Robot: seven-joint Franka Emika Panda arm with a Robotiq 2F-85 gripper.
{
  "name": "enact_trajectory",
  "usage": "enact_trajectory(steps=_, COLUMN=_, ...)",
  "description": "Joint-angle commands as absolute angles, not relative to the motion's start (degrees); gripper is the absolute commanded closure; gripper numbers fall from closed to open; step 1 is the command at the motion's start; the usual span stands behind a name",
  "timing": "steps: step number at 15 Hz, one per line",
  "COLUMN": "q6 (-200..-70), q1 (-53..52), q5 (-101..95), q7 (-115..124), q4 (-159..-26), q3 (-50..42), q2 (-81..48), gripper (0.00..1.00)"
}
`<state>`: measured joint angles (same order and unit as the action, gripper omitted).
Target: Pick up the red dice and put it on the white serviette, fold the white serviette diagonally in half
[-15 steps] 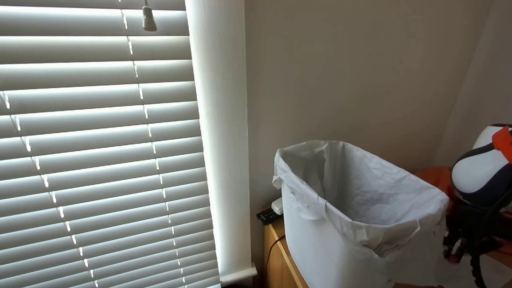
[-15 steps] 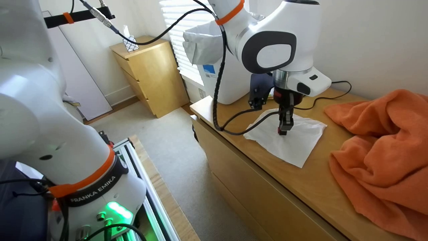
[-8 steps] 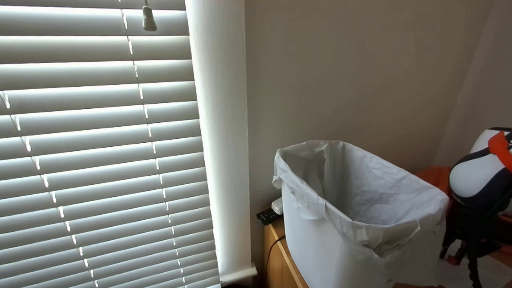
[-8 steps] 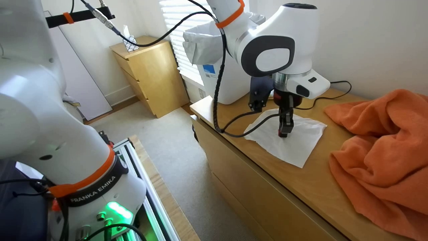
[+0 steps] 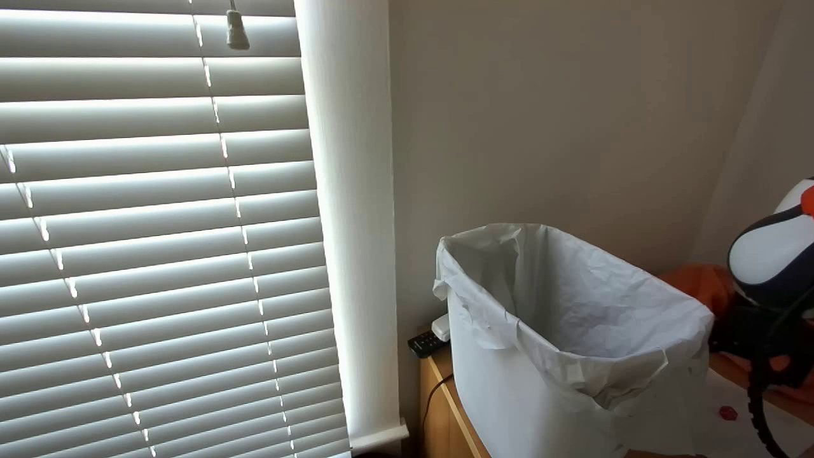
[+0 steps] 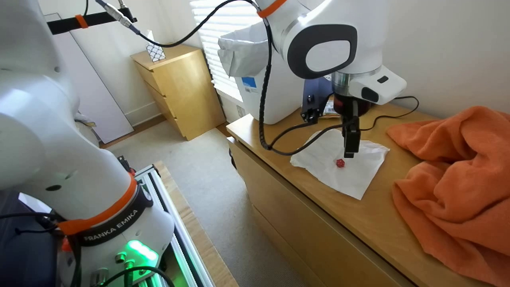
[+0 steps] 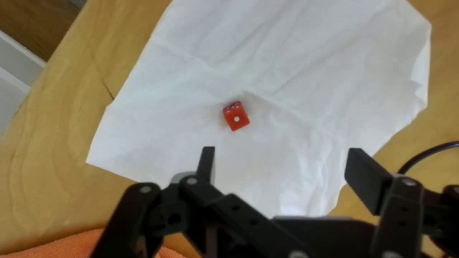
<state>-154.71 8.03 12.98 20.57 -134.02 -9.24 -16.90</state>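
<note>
One white robot arm stands at the left in an exterior view. Moving right, we come to a drawer chest bearing a patterned tissue box, then a window blind and a tall white bin, its liner turned down over the rim. The bin sits on a wooden cabinet; in an exterior view it hides part of the white napkin. Next, a black cable loops from the arm and crosses in front of the napkin. The black gripper hangs above the napkin with its jaws spread wide. At far right we find a crumpled orange towel near the napkin.

Close to the middle of the napkin, which is lightly creased and spread out, we see the red die, apart from the gripper. In the wrist view its larger visible face shows one white dot; a narrower face shows several, too blurred for us to count.
</note>
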Motion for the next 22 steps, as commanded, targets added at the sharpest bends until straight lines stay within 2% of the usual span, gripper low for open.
enact_trajectory(steps=1, q6=-155.45, q1=7.98, q5=12.48, q7=21.03, q4=-137.09, q3=-10.79, q2=-13.57, gripper=0.0)
enact_trajectory(steps=8, q6=-155.13, q1=9.63, q5=8.92, q7=26.67, q4=-139.62, q3=-18.88, q2=-14.16, gripper=0.0)
enact_trajectory(steps=17, q6=-153.97, q1=15.42, q5=17.86, q7=16.42, q4=-139.22, q3=-14.68, q2=-17.28, gripper=0.01)
enact_trajectory(steps=19, q6=-154.24, q1=16.04, q5=19.13, q7=14.64, q4=-138.95, q3=-13.62, q2=-17.86, gripper=0.09)
enact_trajectory(steps=20, q6=-154.47, q1=16.39, q5=19.73, q7=13.4, q4=-138.79, q3=-13.03, q2=-18.1, gripper=0.19)
enact_trajectory(steps=22, q6=-155.04, q1=16.82, q5=20.46, q7=11.48, q4=-138.48, q3=-12.25, q2=-18.55, gripper=0.11)
